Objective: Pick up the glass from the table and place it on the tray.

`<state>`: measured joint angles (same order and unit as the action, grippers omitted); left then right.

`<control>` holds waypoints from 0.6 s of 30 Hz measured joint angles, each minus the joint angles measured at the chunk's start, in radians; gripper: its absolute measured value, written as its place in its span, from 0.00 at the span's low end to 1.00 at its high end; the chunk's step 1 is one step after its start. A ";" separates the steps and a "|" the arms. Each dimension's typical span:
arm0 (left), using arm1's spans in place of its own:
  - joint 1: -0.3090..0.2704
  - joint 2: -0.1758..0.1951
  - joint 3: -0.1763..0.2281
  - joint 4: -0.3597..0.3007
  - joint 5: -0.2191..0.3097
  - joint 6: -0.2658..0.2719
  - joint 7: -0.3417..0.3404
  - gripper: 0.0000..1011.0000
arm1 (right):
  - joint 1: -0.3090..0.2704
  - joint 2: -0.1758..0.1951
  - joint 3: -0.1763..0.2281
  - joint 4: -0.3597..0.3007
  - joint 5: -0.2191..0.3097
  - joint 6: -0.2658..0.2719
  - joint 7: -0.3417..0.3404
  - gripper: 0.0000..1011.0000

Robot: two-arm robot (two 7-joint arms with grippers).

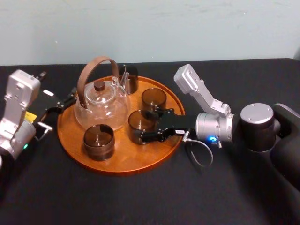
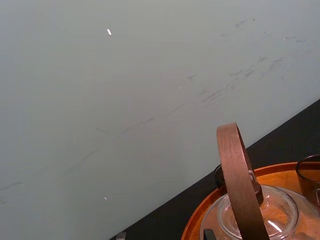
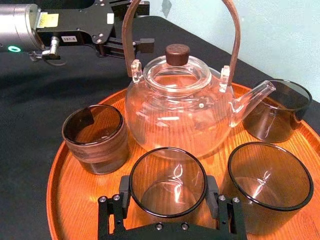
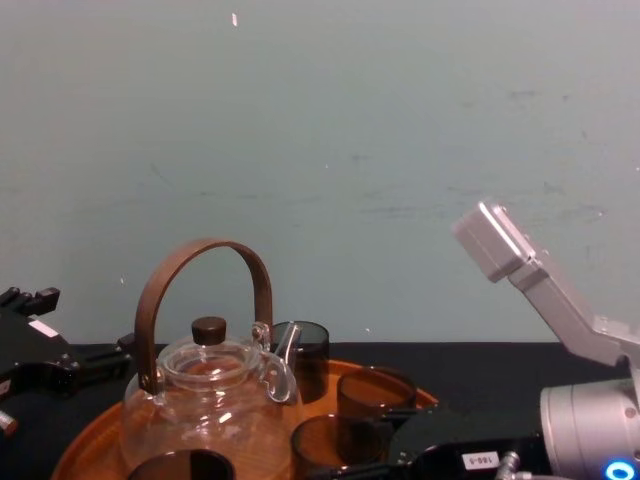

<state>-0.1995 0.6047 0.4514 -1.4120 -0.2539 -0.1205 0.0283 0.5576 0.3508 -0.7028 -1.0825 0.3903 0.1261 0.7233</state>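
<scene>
Right jaws clasp the glass on the tray.

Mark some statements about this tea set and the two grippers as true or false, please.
1. Four glasses stand on the tray. True.
2. The teapot lies on its side. False: it stands upright on the tray.
3. The right gripper has a glass between its fingers. True.
4. The left gripper is at the tray's right rim. False: it is at the left rim, beside the teapot.
</scene>
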 joint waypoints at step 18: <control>0.000 0.000 0.000 0.000 0.000 0.000 0.000 0.99 | -0.005 0.000 0.008 0.001 -0.010 -0.007 -0.008 0.89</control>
<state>-0.1995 0.6047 0.4514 -1.4120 -0.2539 -0.1205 0.0283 0.5527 0.3510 -0.6944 -1.0813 0.3807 0.1193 0.7156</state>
